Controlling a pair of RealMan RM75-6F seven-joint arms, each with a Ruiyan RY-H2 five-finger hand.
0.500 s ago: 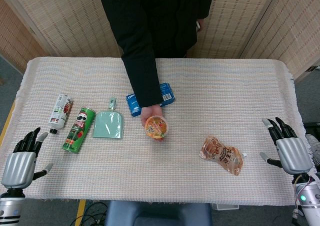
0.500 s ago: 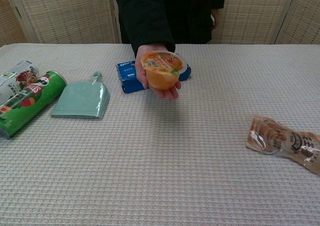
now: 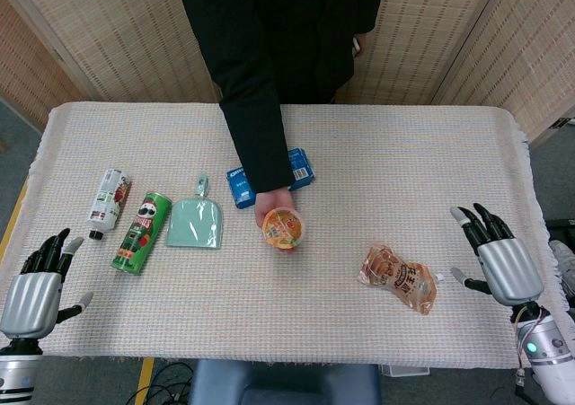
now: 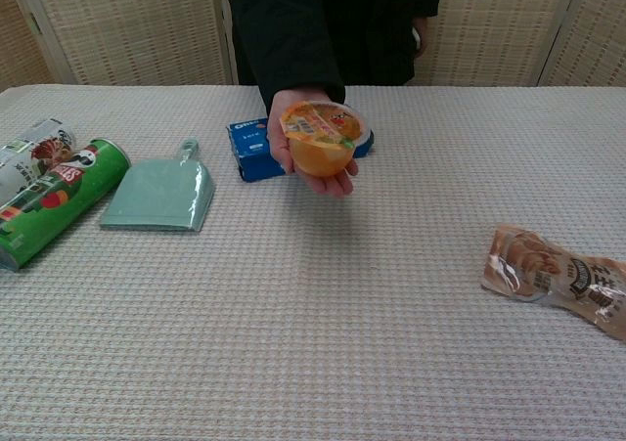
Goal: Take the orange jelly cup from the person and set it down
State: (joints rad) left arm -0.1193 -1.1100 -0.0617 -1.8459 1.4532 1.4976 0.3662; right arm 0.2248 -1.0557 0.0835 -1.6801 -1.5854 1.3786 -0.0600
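The orange jelly cup point(image 3: 285, 226) point(image 4: 322, 140) rests in the person's outstretched palm above the middle of the table, its printed lid facing up. My left hand point(image 3: 34, 286) hovers at the table's near left corner, fingers spread, holding nothing. At the near right edge my right hand point(image 3: 501, 259) is likewise spread and empty, far from the cup. Neither hand shows in the chest view.
A green chip can point(image 3: 141, 232) and a small bottle point(image 3: 108, 204) lie at the left, beside a pale green dustpan point(image 3: 194, 223). A blue box point(image 3: 244, 186) sits behind the person's hand. A snack packet point(image 3: 398, 277) lies right of centre. White cloth point(image 3: 404, 154) covers the table.
My right hand has shifted left and slightly forward over the table edge. My left hand has stayed where it was. The person's hand with the cup barely moved.
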